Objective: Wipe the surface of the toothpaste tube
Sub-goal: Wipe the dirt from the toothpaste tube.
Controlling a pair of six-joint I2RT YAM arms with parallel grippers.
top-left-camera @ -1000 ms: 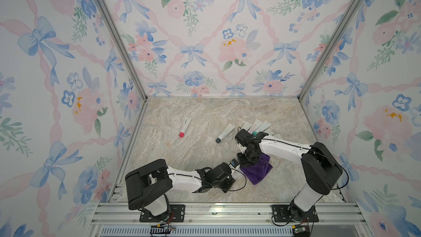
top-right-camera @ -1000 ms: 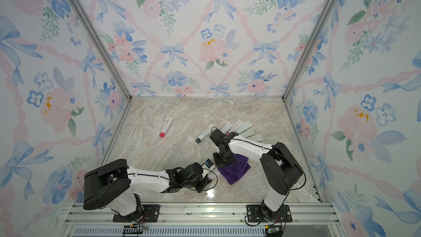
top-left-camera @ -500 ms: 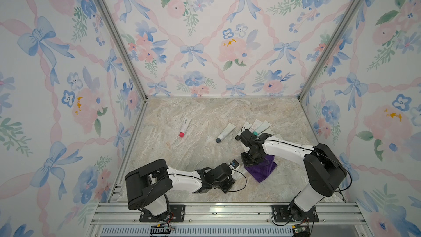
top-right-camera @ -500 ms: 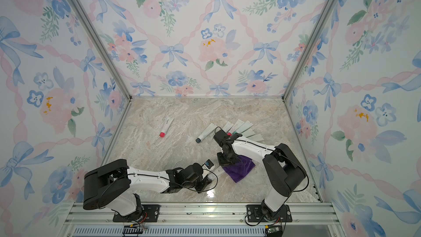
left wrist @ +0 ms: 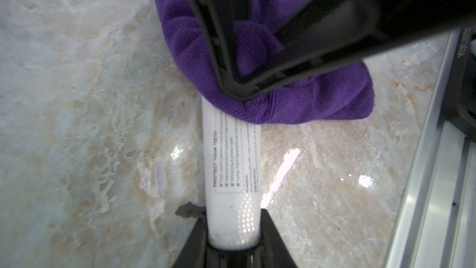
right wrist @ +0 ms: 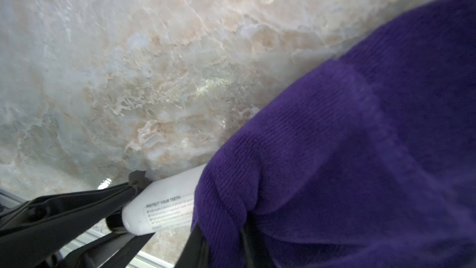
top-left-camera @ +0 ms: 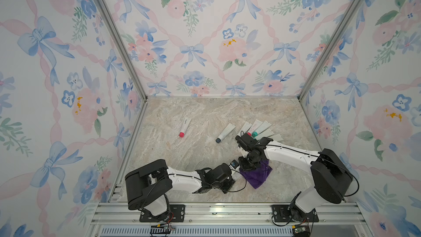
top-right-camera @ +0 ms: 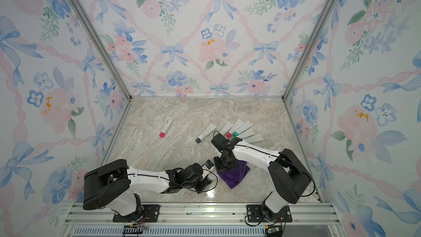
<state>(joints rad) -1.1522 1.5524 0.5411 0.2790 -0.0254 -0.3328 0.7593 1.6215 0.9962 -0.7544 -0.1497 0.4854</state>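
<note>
Left wrist view shows me what top views barely do: left jaws clamp the white plastic toothpaste tube (left wrist: 233,166), right jaws pinch the purple cloth (left wrist: 309,104) against it.

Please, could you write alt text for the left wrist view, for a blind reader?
A white toothpaste tube is gripped at one end by the left gripper, with a marble tabletop behind it. The right gripper holds a purple cloth over the tube's other end, hiding it.
</note>
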